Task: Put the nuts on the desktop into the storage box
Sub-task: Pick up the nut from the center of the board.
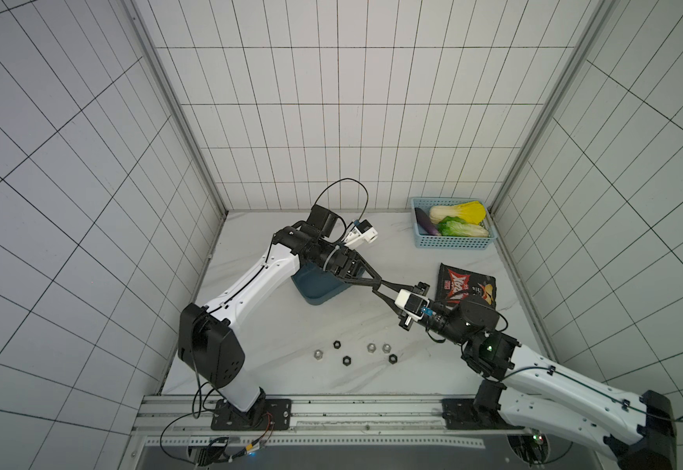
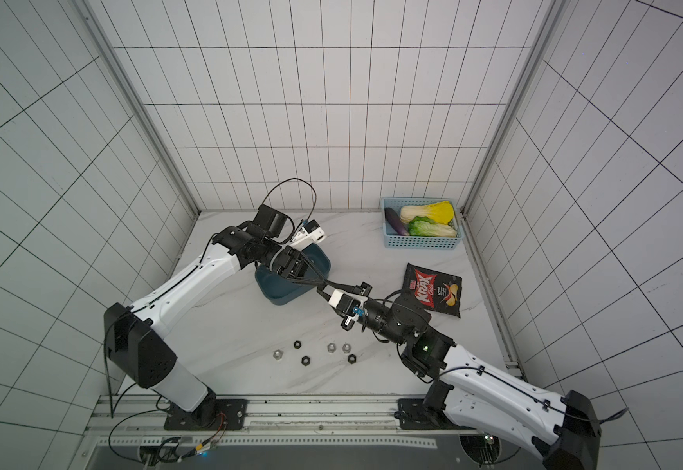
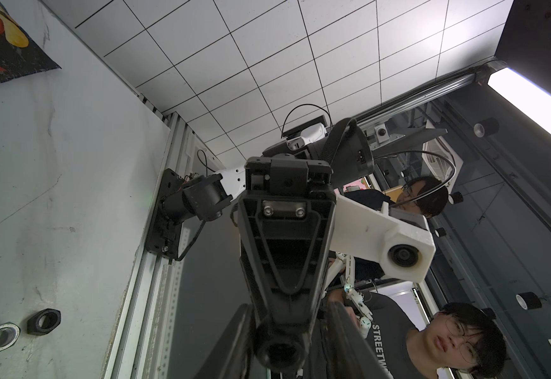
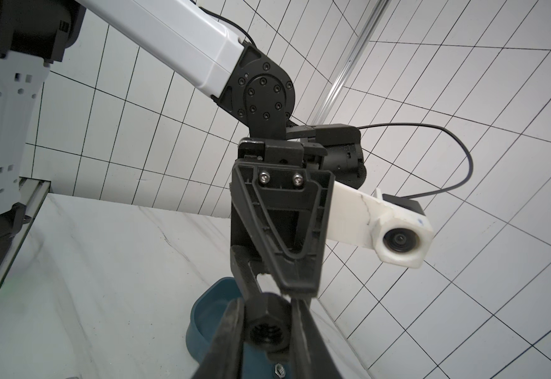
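One nut (image 4: 279,370) in storage box (image 4: 198,328), vegetables (image 1: 457,213) in basket (image 1: 451,243)

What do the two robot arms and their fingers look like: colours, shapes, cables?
The left arm and the right arm have white shells with black joints; a thin black cable loops from the left wrist. The left gripper and the right gripper have black, ribbed, triangular fingers, each with a white camera housing beside it. A green light glows on the right arm.

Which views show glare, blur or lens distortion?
Left wrist view: ceiling light blown out, flaring onto the wall tiles. Right wrist view: held nut close to the lens, slightly soft. Both top views: even light, faint shadows, loose nuts sharp.
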Controlling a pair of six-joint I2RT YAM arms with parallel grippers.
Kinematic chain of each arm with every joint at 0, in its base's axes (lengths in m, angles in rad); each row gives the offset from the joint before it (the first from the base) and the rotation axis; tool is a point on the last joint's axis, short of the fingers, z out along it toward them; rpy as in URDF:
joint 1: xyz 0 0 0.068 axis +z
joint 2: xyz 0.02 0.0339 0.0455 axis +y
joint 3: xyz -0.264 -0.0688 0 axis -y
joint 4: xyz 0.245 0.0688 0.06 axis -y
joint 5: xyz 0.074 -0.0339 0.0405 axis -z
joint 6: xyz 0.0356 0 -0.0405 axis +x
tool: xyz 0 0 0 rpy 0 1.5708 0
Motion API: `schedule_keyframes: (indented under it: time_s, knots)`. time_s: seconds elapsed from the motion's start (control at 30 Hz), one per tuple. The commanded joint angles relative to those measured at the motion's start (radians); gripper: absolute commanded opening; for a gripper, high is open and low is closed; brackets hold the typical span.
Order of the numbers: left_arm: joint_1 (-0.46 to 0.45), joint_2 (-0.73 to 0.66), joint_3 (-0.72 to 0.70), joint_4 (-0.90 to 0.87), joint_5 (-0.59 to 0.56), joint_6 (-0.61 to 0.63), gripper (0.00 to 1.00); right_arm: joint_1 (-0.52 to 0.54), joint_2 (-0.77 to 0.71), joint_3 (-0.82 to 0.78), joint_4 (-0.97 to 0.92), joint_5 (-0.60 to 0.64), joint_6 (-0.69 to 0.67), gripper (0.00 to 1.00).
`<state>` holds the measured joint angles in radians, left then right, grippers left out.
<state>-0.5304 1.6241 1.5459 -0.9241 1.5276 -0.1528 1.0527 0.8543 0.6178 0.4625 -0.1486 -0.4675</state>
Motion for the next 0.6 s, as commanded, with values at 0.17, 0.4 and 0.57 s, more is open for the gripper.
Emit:
schedule_keyframes:
  time_s: [0.17,0.4,0.57]
  knots:
    - [-0.010,-0.005,0.016,-0.059,-0.007,0.108,0.40,-0.012,0.021,-0.017,0.011,0.036,0.033,0.14]
    - [-0.008,-0.006,0.036,-0.130,-0.039,0.183,0.39,-0.027,0.024,-0.030,0.031,0.065,0.069,0.14]
    - [-0.010,-0.005,0.052,-0.167,-0.053,0.220,0.26,-0.034,0.019,-0.038,0.026,0.024,0.078,0.14]
